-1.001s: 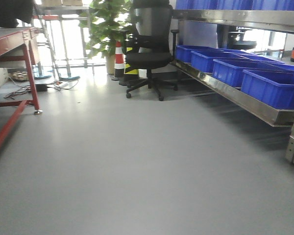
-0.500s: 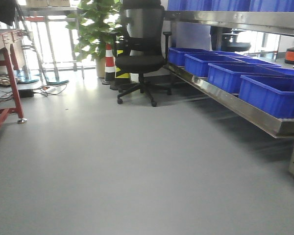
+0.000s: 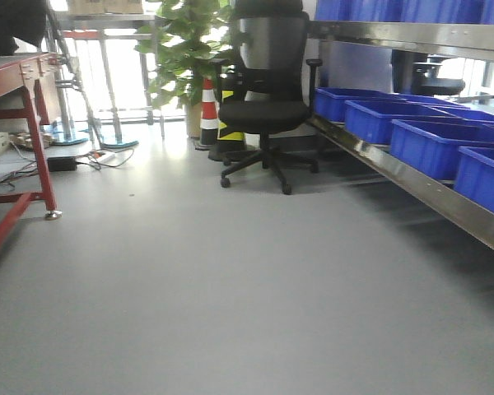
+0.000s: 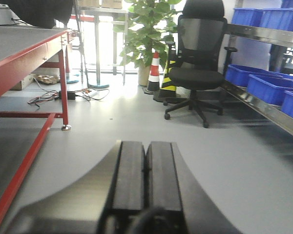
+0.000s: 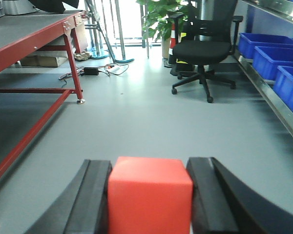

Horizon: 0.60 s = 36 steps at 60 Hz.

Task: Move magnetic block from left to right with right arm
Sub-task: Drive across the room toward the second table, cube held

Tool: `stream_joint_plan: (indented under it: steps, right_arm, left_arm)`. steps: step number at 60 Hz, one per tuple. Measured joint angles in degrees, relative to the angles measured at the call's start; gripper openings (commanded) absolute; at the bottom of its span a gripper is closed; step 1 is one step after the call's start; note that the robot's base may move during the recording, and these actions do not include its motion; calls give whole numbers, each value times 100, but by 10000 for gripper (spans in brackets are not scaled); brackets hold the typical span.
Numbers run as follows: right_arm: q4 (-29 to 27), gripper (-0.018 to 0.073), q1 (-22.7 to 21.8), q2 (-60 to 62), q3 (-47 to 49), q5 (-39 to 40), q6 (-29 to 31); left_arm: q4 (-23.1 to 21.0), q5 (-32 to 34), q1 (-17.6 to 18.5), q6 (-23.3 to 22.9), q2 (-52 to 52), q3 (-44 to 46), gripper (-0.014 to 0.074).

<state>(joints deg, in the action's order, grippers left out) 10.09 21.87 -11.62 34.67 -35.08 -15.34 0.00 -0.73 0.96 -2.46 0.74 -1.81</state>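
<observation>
Inside the right tool point(image 5: 150, 168), magnetic block point(image 5: 150, 200) clamped.

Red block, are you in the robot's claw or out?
In. The magnetic block sits clamped between the right gripper's two black fingers, touching both.

Grey floor point(image 3: 230, 288): office chair point(image 3: 263, 115), traffic cone point(image 3: 208, 115), red bench point(image 3: 4, 78).

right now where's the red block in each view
Front: not in it.
Left wrist: not in it.
Right wrist: red block at bottom centre, held between the jaws.
Shared landmark: black office chair, in the upper part of all three.
</observation>
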Motion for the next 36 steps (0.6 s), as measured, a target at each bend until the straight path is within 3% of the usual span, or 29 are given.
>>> stream_joint_plan:
  steps: [36]
  right_arm:
    - [0, 215, 0, 0, 0, 0, 0]
  left_arm:
    - [0, 0, 0, 0, 0, 0, -116]
